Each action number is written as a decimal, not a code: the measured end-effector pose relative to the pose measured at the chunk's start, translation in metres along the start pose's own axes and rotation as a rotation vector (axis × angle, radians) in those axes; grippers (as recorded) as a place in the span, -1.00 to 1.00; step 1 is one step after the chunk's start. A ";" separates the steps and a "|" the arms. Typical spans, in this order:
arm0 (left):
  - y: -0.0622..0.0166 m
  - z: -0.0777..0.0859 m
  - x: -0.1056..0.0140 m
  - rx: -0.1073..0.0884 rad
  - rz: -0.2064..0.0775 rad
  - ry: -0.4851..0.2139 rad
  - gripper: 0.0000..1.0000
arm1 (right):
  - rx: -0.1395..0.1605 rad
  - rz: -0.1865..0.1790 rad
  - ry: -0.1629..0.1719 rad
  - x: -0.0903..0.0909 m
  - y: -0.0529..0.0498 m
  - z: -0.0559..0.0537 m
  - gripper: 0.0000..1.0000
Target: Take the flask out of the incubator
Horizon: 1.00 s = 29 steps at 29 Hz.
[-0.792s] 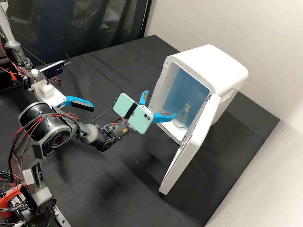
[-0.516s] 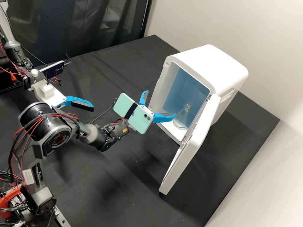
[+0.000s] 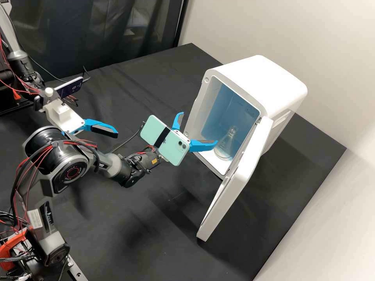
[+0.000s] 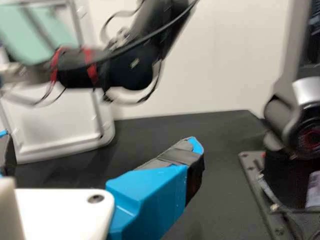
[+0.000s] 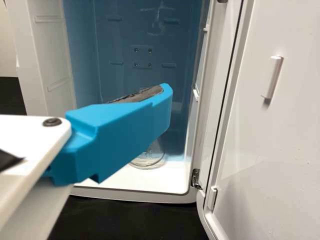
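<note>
The clear conical flask stands upright on the floor of the white incubator, just inside the opening, and the door is swung wide. The step in hand looks like the reach-in. The right tool should enter level, straddle the flask's neck or upper cone without nudging it, and stay off the door frame. Its fingers are spread wide and hold nothing, and the lower fingertip is still outside the incubator, well short of the glass. The left tool hangs over the worktop, well away, with its fingers also apart and empty.
</note>
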<state>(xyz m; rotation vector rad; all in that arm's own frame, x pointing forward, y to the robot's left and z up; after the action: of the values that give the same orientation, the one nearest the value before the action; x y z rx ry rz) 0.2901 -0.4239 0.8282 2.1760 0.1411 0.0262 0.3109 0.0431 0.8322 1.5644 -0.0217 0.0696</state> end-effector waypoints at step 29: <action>-0.0088 -0.068 -0.037 -0.064 -0.025 0.183 1.00 | 0.000 0.000 0.000 0.000 0.000 0.000 1.00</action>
<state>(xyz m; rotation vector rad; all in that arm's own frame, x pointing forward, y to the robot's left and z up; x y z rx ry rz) 0.2474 -0.3672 0.8614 2.1051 0.2677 0.2131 0.3109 0.0431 0.8322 1.5644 -0.0217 0.0696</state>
